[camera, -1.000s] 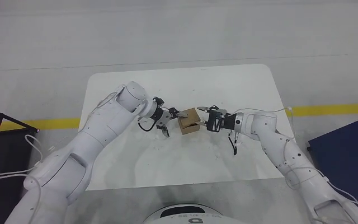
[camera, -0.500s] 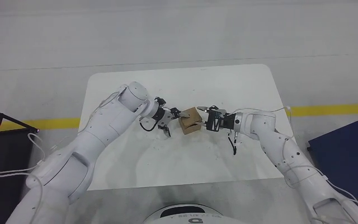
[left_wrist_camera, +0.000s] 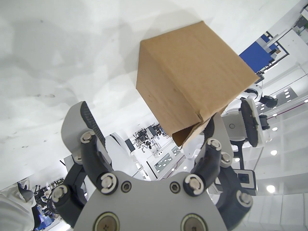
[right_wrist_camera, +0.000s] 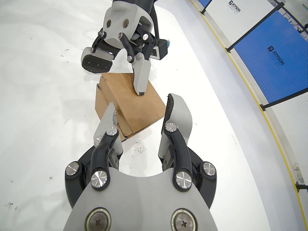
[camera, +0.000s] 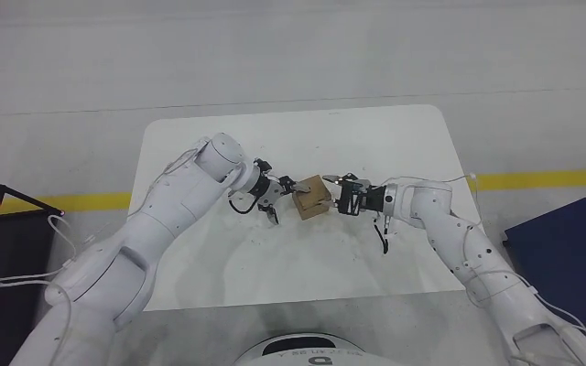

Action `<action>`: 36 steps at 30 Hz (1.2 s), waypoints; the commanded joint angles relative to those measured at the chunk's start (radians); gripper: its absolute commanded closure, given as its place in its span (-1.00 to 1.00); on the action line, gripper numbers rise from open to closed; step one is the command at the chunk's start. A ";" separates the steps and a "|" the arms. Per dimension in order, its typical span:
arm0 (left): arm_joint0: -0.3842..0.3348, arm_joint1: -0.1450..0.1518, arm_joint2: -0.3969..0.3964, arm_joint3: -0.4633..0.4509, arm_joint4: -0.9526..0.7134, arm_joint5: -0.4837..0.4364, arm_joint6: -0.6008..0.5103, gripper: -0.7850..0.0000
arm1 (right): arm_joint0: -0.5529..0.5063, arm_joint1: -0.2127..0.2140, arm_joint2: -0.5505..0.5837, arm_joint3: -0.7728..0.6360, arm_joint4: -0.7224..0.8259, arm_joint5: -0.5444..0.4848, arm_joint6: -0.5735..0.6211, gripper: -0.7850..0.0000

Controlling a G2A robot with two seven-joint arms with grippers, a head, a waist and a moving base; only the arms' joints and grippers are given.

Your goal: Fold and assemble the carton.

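Note:
A small brown carton (camera: 311, 195) sits tilted near the middle of the white table (camera: 385, 146). My left gripper (camera: 280, 198) is open at one side of it. In the right wrist view one left finger (right_wrist_camera: 142, 78) presses down on the carton (right_wrist_camera: 144, 111), and the other pad (right_wrist_camera: 96, 64) hangs off its far edge. My right gripper (right_wrist_camera: 140, 108) is open on the opposite side, its fingers straddling the near corner. In the left wrist view the carton (left_wrist_camera: 192, 80) shows a loose flap by one finger (left_wrist_camera: 213, 126) of the open left gripper (left_wrist_camera: 148, 111).
The table's rounded edge (right_wrist_camera: 216, 92) runs close beside the right arm. Beyond it lie a yellow floor line (camera: 531, 178) and blue panels (right_wrist_camera: 272, 56). Bare table surface (camera: 275, 265) lies all around the carton.
The dark gap on the carton's top looks smaller and the top flatter. Both grippers have barely shifted, staying at the carton's two sides.

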 commanded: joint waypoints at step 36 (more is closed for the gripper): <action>-0.006 -0.008 -0.011 0.023 0.015 -0.009 -0.015 -1.00 | 0.050 -0.022 -0.033 0.065 0.074 0.001 0.121 -0.57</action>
